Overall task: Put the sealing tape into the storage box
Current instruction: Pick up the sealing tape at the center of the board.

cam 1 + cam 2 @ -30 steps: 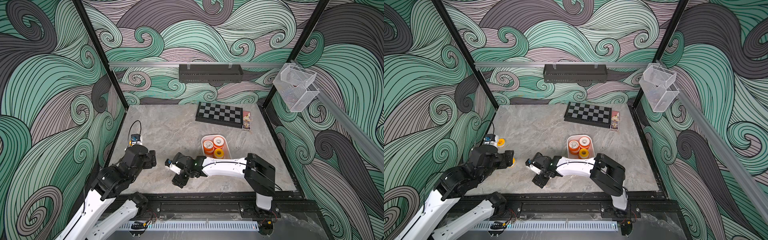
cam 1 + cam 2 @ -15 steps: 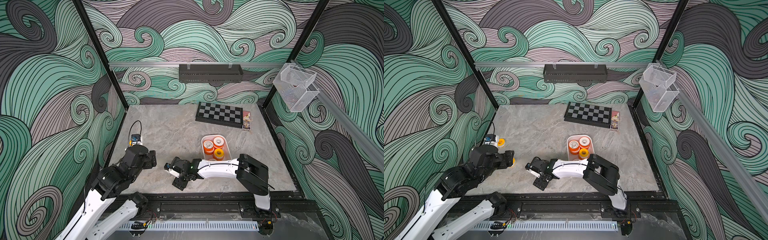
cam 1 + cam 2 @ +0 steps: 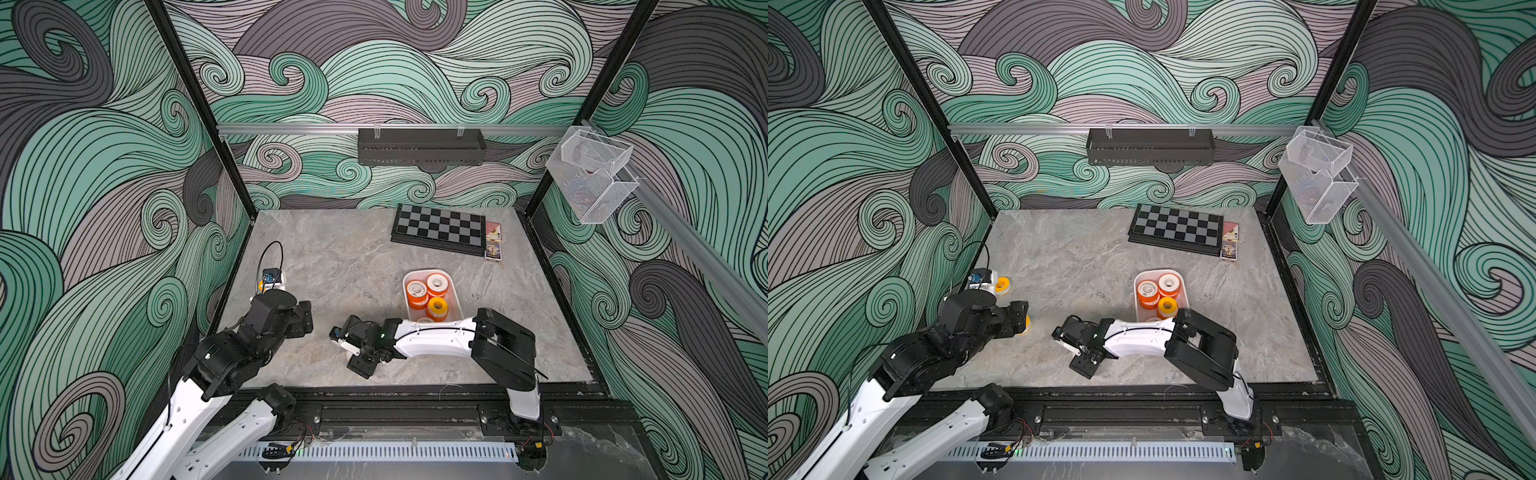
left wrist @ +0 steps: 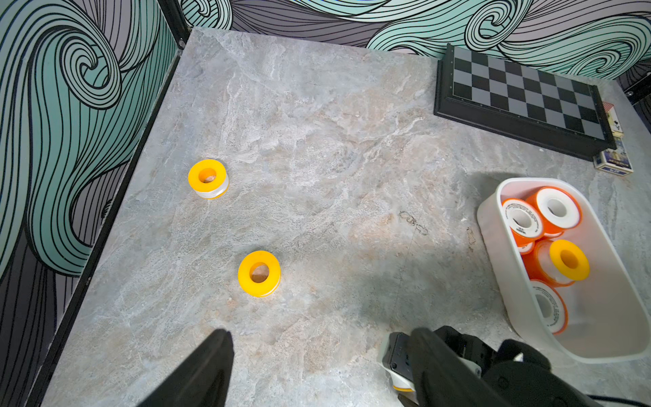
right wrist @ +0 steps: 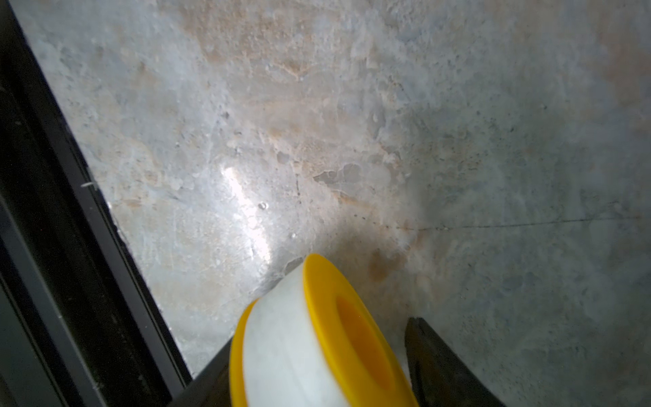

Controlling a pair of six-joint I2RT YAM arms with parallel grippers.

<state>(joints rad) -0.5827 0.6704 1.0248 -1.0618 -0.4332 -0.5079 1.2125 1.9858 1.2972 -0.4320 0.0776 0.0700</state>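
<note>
Tape spool point(image 5: 289, 352) between jaws of closing right claw point(image 5: 317, 341), not yet gripped, hole axis jaw to jaw; left claw point(image 4: 320, 334) open.

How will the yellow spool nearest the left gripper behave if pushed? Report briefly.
That spool lies flat, hole up, so it probably slides rather than rolls. Its plastic flanges look stiff and smooth, so a grip may slip. Tipped on edge, it would likely roll.

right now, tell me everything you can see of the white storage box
The storage box is a shallow white tray, plastic-looking, rounded-rectangular with a raised rim, sitting flat on the grey table. It holds at least three orange-rimmed spools and a yellow spool lying on them; part of its floor is bare. In both top views the right arm crosses over its near end.
</note>
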